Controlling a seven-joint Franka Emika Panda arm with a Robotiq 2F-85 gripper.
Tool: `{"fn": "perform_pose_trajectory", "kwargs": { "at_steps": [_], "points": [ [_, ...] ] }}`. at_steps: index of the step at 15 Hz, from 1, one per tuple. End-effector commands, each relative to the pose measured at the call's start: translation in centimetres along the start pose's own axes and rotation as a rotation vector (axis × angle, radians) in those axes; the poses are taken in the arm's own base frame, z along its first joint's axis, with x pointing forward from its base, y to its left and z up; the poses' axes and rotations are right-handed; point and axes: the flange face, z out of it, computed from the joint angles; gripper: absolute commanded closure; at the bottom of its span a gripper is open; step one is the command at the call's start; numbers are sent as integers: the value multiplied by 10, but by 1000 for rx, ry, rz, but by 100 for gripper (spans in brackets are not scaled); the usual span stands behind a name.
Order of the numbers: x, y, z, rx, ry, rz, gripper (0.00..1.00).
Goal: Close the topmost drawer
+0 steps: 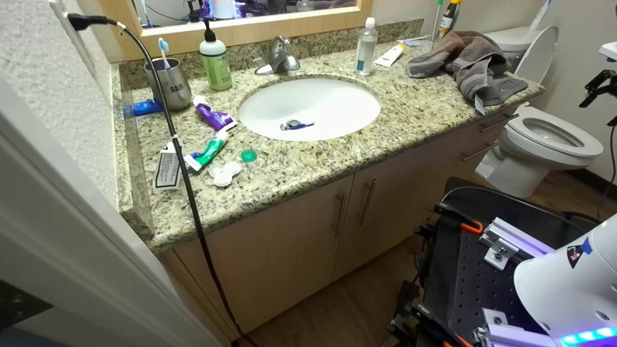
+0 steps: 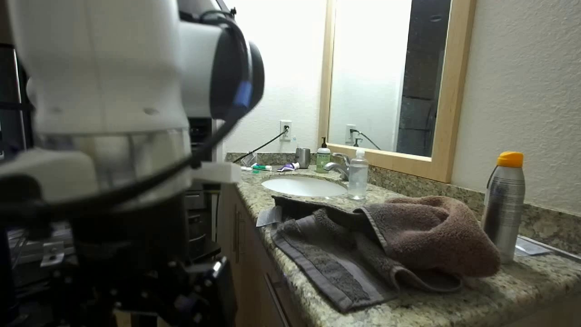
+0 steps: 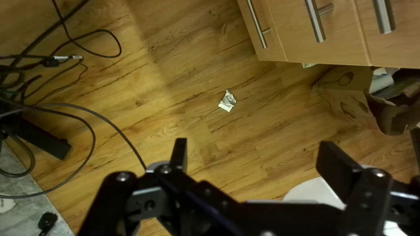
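Observation:
The vanity drawers show at the upper right of the wrist view as a row of wooden fronts with metal bar handles. The topmost drawer [image 3: 400, 49] appears to be the rightmost, largest front, cut off by the frame edge. Its handle [image 1: 499, 123] shows under the counter's right end in an exterior view. The fronts look roughly flush; I cannot tell whether the top one is ajar. My gripper [image 3: 251, 154] is open and empty, pointing down over the floor, apart from the drawers. Its black fingers also show at the edge of an exterior view [image 1: 598, 111].
The granite counter [image 1: 299, 168] overhangs the drawers and bears a grey towel [image 2: 336, 263]. A paper bag [image 3: 347, 98] stands on the floor by the cabinet. The toilet [image 1: 554, 135] stands beside the vanity. Cables [image 3: 88, 131] lie on the floor at the wrist view's left.

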Motion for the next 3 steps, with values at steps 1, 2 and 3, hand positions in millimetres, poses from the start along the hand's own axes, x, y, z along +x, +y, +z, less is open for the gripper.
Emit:
{"fn": "perform_pose_trajectory", "kwargs": {
  "at_steps": [1, 2, 3],
  "points": [
    [-26, 60, -51, 69, -136, 122, 0],
    [-32, 77, -60, 77, -149, 147, 0],
    [-7, 46, -44, 41, -88, 98, 0]
  ]
}}
